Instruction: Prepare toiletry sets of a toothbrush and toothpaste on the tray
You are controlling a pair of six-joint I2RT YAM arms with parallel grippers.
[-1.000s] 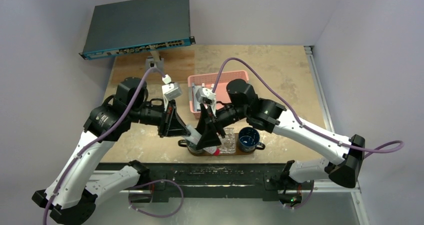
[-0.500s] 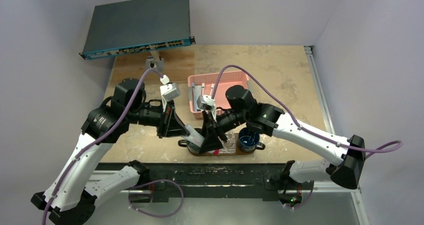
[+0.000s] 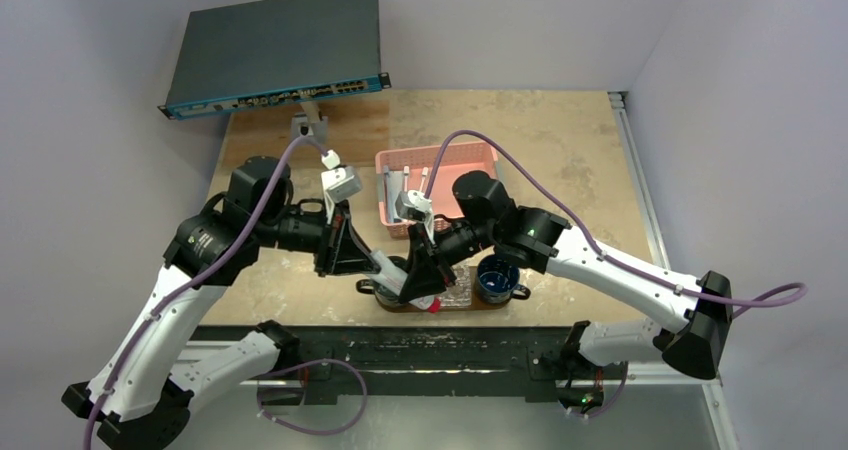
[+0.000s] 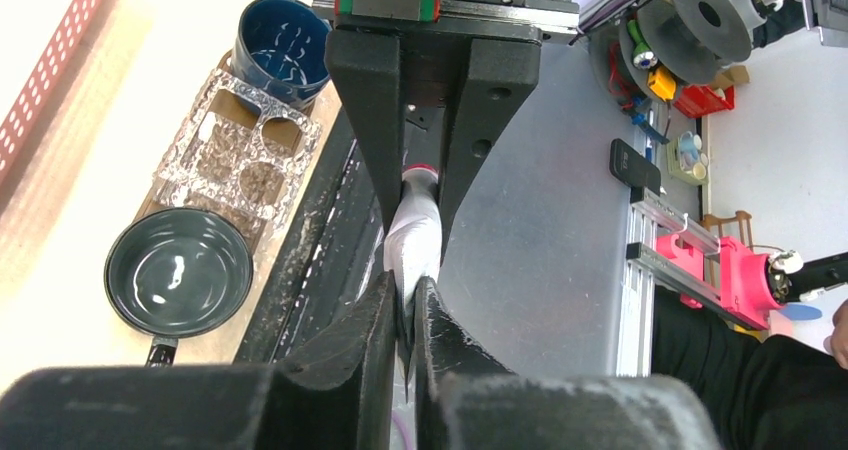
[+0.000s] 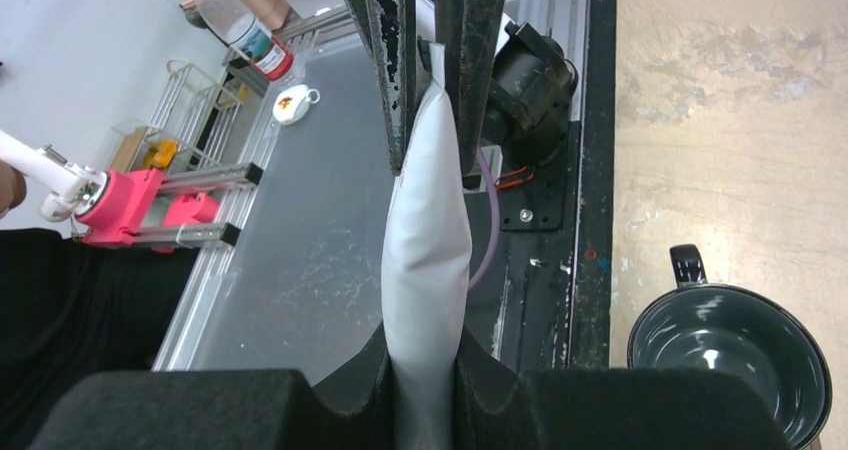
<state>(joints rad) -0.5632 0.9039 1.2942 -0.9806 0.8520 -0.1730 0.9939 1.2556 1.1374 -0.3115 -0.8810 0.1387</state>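
Observation:
A silver-grey toothpaste tube [image 5: 428,240] with a red cap [image 3: 433,305] hangs between both grippers, above the near end of the dark wooden tray [image 3: 497,303]. My left gripper [image 4: 405,305] is shut on the tube's [image 4: 415,235] flat tail end. My right gripper [image 5: 425,370] is shut on the tube's fuller body, with both pads pressing its sides. From above, the left gripper [image 3: 388,267] and right gripper [image 3: 420,285] meet nose to nose. Toothbrushes are in view in the pink basket.
On the tray stand a blue mug [image 3: 497,278], a clear glass holder [image 4: 245,155] and a dark mug [image 4: 178,272]. Behind them is a pink lattice basket [image 3: 470,155] holding pale items. A network switch [image 3: 275,50] sits at the back left. The table's front edge runs right under the grippers.
My right gripper has closed its jaws onto the tube and shifted slightly left and down. The left gripper has kept its grip and place.

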